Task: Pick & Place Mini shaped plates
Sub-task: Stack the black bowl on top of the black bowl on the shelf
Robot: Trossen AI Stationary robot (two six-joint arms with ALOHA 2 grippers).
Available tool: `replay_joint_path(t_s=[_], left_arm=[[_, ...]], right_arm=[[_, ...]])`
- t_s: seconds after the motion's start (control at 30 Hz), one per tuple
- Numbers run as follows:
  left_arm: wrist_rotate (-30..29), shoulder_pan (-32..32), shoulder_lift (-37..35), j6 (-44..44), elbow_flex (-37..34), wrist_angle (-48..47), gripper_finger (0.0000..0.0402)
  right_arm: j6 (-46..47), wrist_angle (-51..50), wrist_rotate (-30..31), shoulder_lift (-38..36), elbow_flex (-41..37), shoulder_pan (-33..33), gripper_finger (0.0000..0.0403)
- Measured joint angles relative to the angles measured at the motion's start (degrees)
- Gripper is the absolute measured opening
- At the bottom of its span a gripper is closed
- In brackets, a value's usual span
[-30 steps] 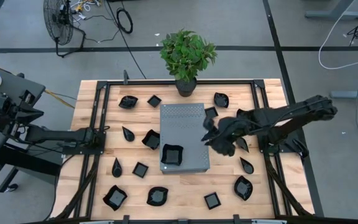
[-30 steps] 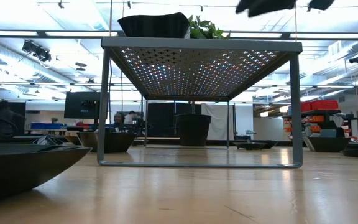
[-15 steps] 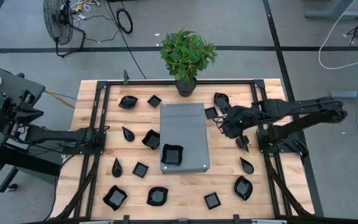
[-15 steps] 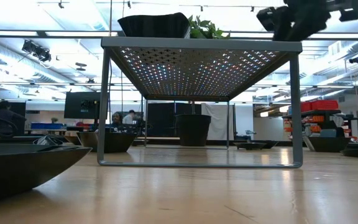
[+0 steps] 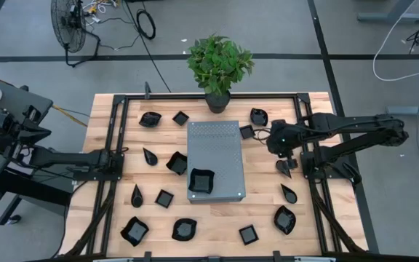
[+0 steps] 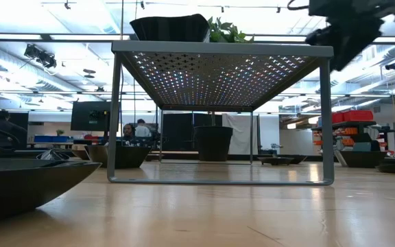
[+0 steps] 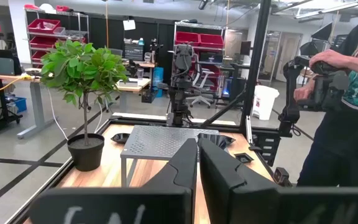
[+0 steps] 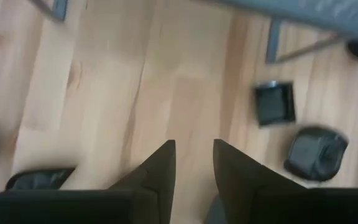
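Several mini shaped plates, small and glossy black, lie flat on the wooden table around a grey perforated stand (image 5: 215, 149). One wavy-edged plate (image 5: 201, 181) sits on the stand's near end, also seen in the low view (image 6: 170, 27). My right gripper (image 5: 273, 141) hangs open above bare wood right of the stand, pointing steeply down, nothing between its fingers (image 8: 193, 155). A square plate (image 8: 275, 103) and a rounded plate (image 8: 316, 153) lie close to it. My left gripper (image 7: 197, 158) waits shut at the table's left edge (image 5: 120, 154), pointing level.
A potted plant (image 5: 219, 67) stands at the table's far edge. A black frame rail (image 5: 308, 156) runs along the right side under my right arm. A person (image 7: 347, 93) stands beyond the table's near side. More plates lie along the near edge (image 5: 184, 229).
My right gripper has drawn back from over the stand's right edge toward the table's right and far side. It has rolled about its own axis, tipped to point steeply down and sunk a little. The plates have stayed where they were.
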Motion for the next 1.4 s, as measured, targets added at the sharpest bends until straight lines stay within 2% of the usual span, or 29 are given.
replay_joint_path(t_s=[0.27,0.47,0.7,0.93,1.4], left_arm=[[0.0,0.0,0.0,0.0,0.0,0.0,0.0023],[0.0,0.0,0.0,0.0,0.0,0.0,0.0023],[0.0,0.0,0.0,0.0,0.0,0.0,0.0023],[0.0,0.0,0.0,0.0,0.0,0.0,0.0023],[0.0,0.0,0.0,0.0,0.0,0.0,0.0023]], right_arm=[[4.9,-5.1,-0.2,-1.6,0.0,1.9,0.0110],[8.5,-4.6,3.3,-0.8,-0.3,-1.1,0.0110],[7.7,-2.9,4.3,-0.7,-7.0,-4.4,0.0110],[10.6,-2.8,4.2,-0.6,-11.6,-4.5,0.0110],[11.6,-0.7,4.3,-0.4,-14.6,-6.9,0.0125]])
